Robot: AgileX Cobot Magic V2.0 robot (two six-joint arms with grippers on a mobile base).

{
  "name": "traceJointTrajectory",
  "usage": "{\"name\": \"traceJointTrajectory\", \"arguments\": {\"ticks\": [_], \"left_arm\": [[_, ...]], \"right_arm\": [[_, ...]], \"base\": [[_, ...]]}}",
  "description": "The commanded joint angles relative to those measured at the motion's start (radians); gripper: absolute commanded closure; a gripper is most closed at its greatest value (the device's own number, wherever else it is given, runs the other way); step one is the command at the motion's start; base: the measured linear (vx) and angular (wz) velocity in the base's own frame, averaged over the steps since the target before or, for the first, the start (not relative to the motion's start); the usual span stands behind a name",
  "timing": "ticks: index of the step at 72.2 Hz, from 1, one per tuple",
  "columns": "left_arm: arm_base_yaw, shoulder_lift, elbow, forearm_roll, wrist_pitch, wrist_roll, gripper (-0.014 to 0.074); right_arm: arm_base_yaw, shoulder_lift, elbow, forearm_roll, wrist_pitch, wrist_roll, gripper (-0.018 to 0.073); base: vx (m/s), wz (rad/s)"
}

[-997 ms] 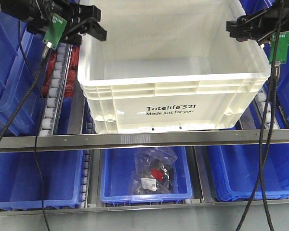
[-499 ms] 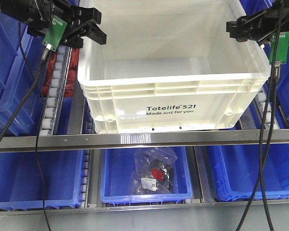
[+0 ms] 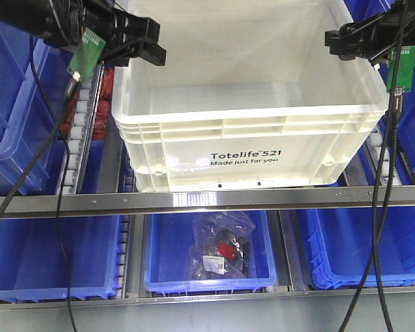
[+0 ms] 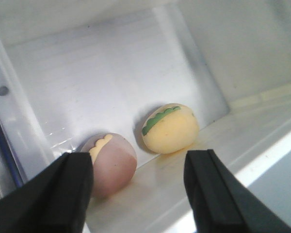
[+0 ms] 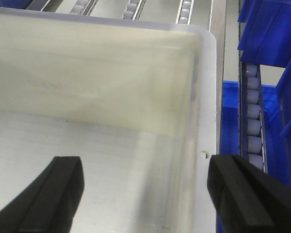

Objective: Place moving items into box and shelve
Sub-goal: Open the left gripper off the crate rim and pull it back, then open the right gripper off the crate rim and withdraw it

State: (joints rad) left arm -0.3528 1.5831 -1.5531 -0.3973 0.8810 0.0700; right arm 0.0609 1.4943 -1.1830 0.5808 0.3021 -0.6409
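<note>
Bright overhead light glares off the box (image 3: 249, 131); close wrist views blur softly.

This is a warehouse or order-picking store, a storage rack seen from the front; lanes of small grey plastic rollers (image 3: 75, 149) run back at 9 o'clock and again at 3 o'clock, the flow-rack kind that lets containers slide; a long bare steel rail (image 3: 207, 200) crosses the front edge of the upper level; open blue plastic bins (image 3: 48, 256) fill the lower level from 7 to 5 o'clock, one (image 3: 209, 252) at 6 o'clock holding bagged dark parts (image 3: 220, 247); a large white plastic crate printed "Totelife 521" (image 3: 252, 131) sits on the rollers above.
</note>
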Motion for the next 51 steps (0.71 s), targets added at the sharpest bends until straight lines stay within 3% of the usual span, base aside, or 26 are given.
{"name": "traceJointTrajectory", "arguments": {"ticks": [1, 10, 11, 22, 34, 41, 51], "left_arm": [[-0.022, -0.115, 0.062, -0.008, -0.141, 0.0, 0.0108], [-0.042, -0.252, 0.257, -0.003, -0.304, 0.0, 0.015], [-0.043, -0.345, 0.372, 0.002, -0.377, 0.0, 0.0176], [-0.043, -0.541, 0.56, 0.053, -0.482, 0.0, 0.0238], [-0.043, -0.726, 0.819, 0.059, -0.644, 0.0, 0.0332], [-0.043, -0.848, 0.983, 0.104, -0.742, 0.0, 0.0398], [-0.043, -1.04, 1.149, 0.185, -0.792, 0.0, 0.0493]], "right_arm": [[-0.002, -0.041, -0.033, 0.01, -0.06, -0.008, -0.0011], [-0.002, -0.041, -0.033, 0.01, -0.06, -0.008, -0.0011], [-0.002, -0.041, -0.033, 0.01, -0.06, -0.008, -0.0011], [-0.002, -0.041, -0.033, 0.01, -0.06, -0.007, -0.0011], [-0.002, -0.041, -0.033, 0.01, -0.06, -0.007, -0.0011], [-0.002, -0.041, -0.033, 0.01, -0.06, -0.007, -0.0011], [-0.002, -0.041, -0.033, 0.01, -0.06, -0.007, -0.0011]], "base": [[0.0, 0.0], [0.0, 0.0], [0.0, 0.0], [0.0, 0.0], [0.0, 0.0], [0.0, 0.0], [0.0, 0.0]]}}
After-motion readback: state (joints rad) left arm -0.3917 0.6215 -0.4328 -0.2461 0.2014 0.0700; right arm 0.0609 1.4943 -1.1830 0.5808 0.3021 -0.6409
